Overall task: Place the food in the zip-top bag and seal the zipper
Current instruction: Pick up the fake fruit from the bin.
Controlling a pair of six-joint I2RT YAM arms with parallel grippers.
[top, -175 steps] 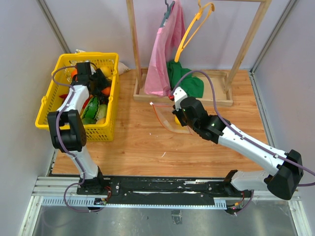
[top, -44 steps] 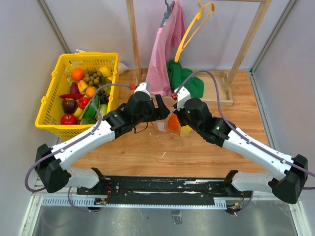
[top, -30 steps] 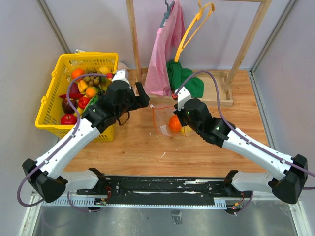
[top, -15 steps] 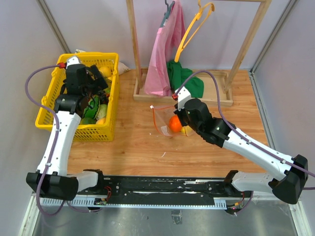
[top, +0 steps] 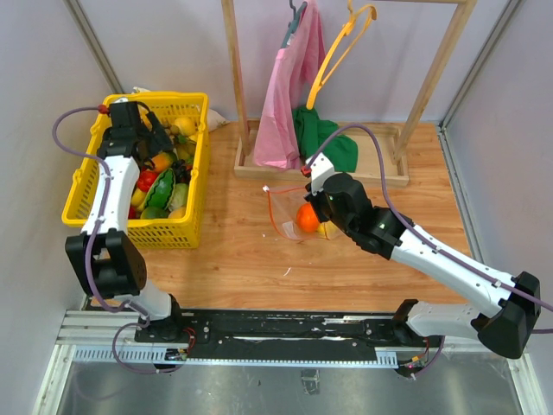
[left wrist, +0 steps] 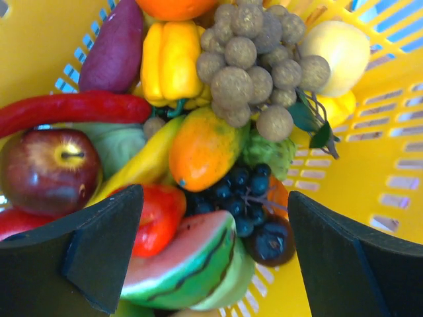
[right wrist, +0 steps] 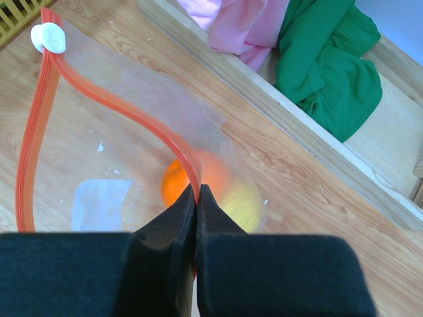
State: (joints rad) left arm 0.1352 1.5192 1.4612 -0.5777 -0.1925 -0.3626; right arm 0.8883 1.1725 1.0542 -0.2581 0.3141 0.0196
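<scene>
Nearest, both arm bases sit on the black rail [top: 285, 327] at the table's front edge. Past it, about mid-way across the bare wooden tabletop [top: 251, 259], is the clear crinkly zip-top bag [top: 285, 212], its mouth lifted & gaping. R gripper [right wrist: 197, 191] has its fingers pressed tight together on the thin red-orange zipper strip [right wrist: 36, 132], pinching one side of the mouth. The strip's other side runs off the frame bottom, w/ a small white slider tab [right wrist: 48, 37] at the top corner.

Inside the bag are a round orange toy fruit [top: 307, 218] & a yellow piece [top: 328, 230] touching it. The yellow one is prob. the lemon, but it is blurred through the plastic & half hidden behind the black fingers in the wrist view. The white label [right wrist: 99, 201] is unreadable.

Farther back on the left, L gripper [left wrist: 213, 201] hangs over the yellow plastic basket [top: 177, 233], fingers spread wide, nothing between them. Their bases are cut off by the frame. From overhead they are hard to pick out.

Under it is a heap of toy produce:
- dark grape bunch [left wrist: 241, 191]
- orange-yellow mango [left wrist: 205, 148]
- red apple [left wrist: 46, 168]
- watermelon slice [left wrist: 188, 264]
- yellow bell pepper [left wrist: 170, 59]
- brown ball cluster [left wrist: 251, 66]

Farthest is the wooden rack [top: 233, 78] w/ a pink garment [top: 289, 95], a yellow hanger [top: 341, 47] & a green cloth [top: 324, 147] heaped on its base.
</scene>
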